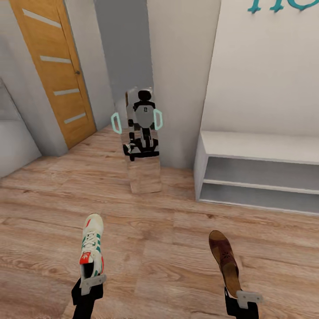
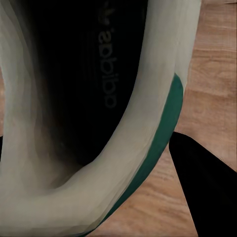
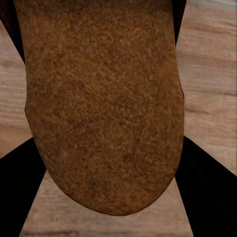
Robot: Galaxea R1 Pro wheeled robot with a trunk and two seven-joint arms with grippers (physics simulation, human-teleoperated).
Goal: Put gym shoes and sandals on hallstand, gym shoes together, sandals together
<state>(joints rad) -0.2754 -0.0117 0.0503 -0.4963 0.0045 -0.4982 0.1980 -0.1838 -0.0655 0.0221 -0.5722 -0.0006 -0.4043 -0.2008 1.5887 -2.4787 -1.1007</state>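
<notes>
Low at either side of the head view: left gripper point(image 1: 92, 283) jaws clamped on gym shoe point(image 1: 92, 250) at its heel, right gripper point(image 1: 244, 297) jaws clamped on sandal point(image 1: 225, 260) at its heel. Both carried above corridor floor point(image 1: 159, 261), toes and long axes pointing forward. Ahead right, hallstand point(image 1: 261, 146); ahead centre, mirror point(image 1: 141, 141); nothing between.

A gym shoe point(image 1: 92, 244) sits in the left pincer point(image 1: 92, 283), a sandal point(image 1: 225, 261) in the right pincer point(image 1: 243, 297), both above the corridor floor point(image 1: 164, 261). The hallstand point(image 1: 261, 173) stands ahead right, a mirror point(image 1: 141, 137) ahead, a door point(image 1: 55, 71) far left.
</notes>
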